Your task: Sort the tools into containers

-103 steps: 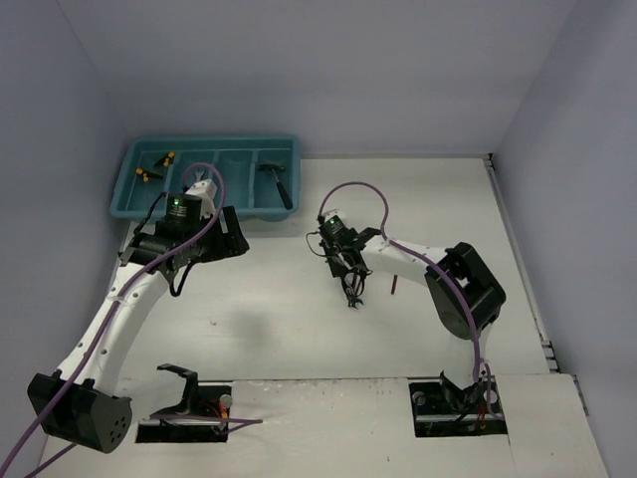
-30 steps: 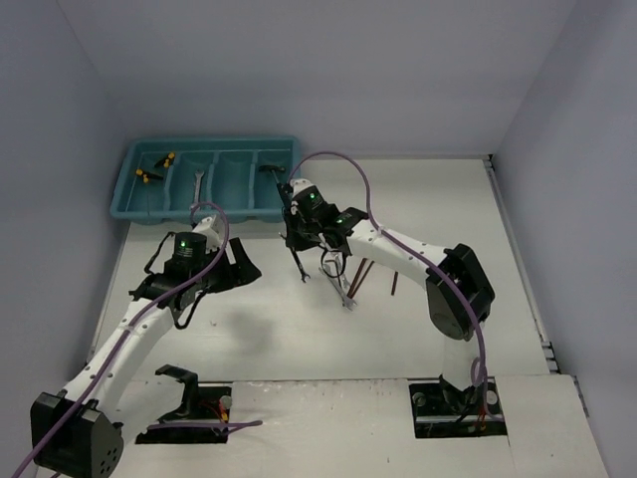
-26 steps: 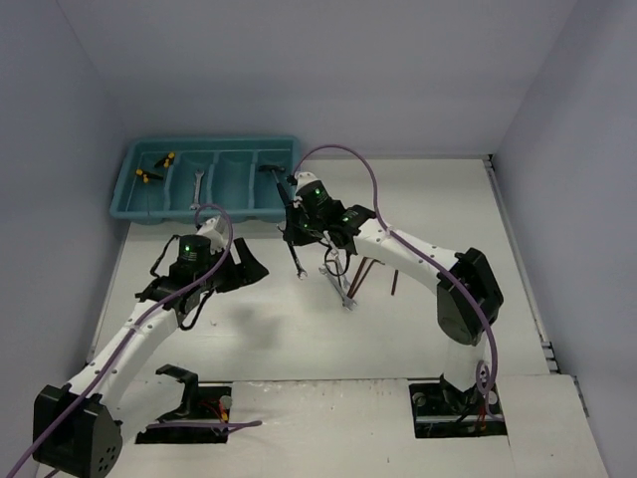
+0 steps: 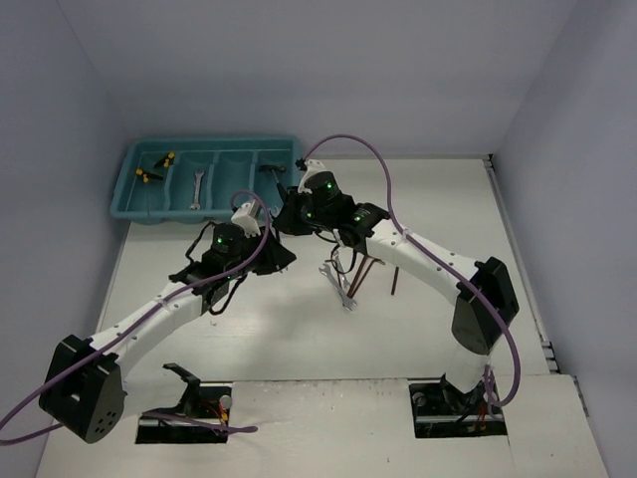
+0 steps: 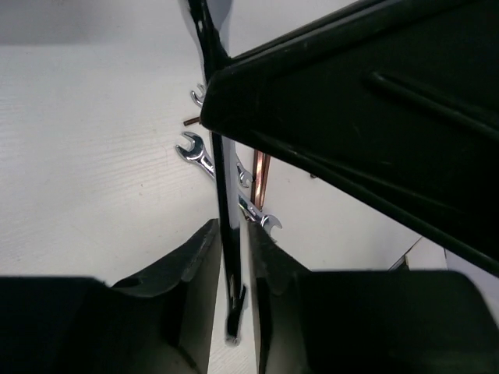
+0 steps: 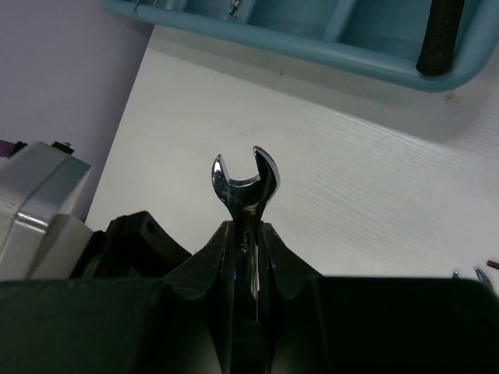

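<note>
A silver wrench [image 6: 244, 178] stands between both grippers, just in front of the teal tray [image 4: 121, 189]. My right gripper [image 6: 245, 234] is shut on its shaft, with the open end sticking out beyond the fingers. My left gripper [image 5: 228, 241] is shut on the same wrench [image 5: 224, 195] lower down. In the top view the two grippers meet, left [image 4: 282, 257] below right [image 4: 287, 224]. The tray holds yellow-and-black pieces [image 4: 154, 167], a wrench [image 4: 197, 189] and a hammer [image 4: 274, 171] in separate compartments.
Loose wrenches [image 4: 340, 284] and thin dark red keys [image 4: 366, 271] lie on the white table right of the grippers. The same wrenches [image 5: 195, 152] show in the left wrist view. The hammer's dark handle [image 6: 440, 35] leans over the tray's near wall. Walls enclose the table.
The left arm has swung right to the right gripper and shut its open jaws on the wrench. The right arm carried the wrench a little toward the tray.
</note>
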`<state>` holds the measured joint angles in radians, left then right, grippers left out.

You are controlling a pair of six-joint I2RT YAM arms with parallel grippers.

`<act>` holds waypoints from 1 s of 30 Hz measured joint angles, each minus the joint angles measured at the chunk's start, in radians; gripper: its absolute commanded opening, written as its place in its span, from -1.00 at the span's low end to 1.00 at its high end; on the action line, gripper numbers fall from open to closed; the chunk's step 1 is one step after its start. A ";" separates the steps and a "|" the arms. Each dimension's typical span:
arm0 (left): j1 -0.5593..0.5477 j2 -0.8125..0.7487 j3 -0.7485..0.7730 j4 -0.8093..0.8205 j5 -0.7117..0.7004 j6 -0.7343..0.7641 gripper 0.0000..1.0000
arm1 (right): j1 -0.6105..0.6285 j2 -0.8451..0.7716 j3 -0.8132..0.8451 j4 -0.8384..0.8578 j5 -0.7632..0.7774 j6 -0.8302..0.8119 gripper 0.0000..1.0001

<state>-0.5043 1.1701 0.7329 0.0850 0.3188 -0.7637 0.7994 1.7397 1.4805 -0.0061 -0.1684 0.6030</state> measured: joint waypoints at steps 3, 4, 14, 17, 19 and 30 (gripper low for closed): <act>-0.008 0.004 0.002 0.003 -0.012 -0.001 -1.00 | 0.000 -0.007 -0.005 0.005 0.001 0.003 -0.83; -0.008 0.003 0.002 0.005 -0.014 -0.001 -1.00 | 0.000 -0.010 -0.008 0.010 0.002 0.003 -0.68; 0.017 0.001 0.058 -0.123 -0.088 0.038 -1.00 | -0.033 -0.053 -0.072 0.025 0.037 -0.008 0.20; 0.081 0.003 0.110 -0.201 -0.090 0.085 -1.00 | -0.099 -0.095 -0.108 0.023 0.035 -0.021 0.22; 0.152 0.015 0.160 -0.269 -0.090 0.130 -1.00 | -0.164 -0.132 -0.137 0.017 0.039 -0.040 0.23; 0.576 0.396 0.678 -0.572 -0.116 0.489 -1.00 | -0.274 -0.286 -0.272 -0.094 0.083 -0.235 0.23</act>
<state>0.0718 1.5664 1.4112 -0.4874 0.2026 -0.2749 0.5255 1.4532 1.2083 -0.1006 -0.0849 0.3683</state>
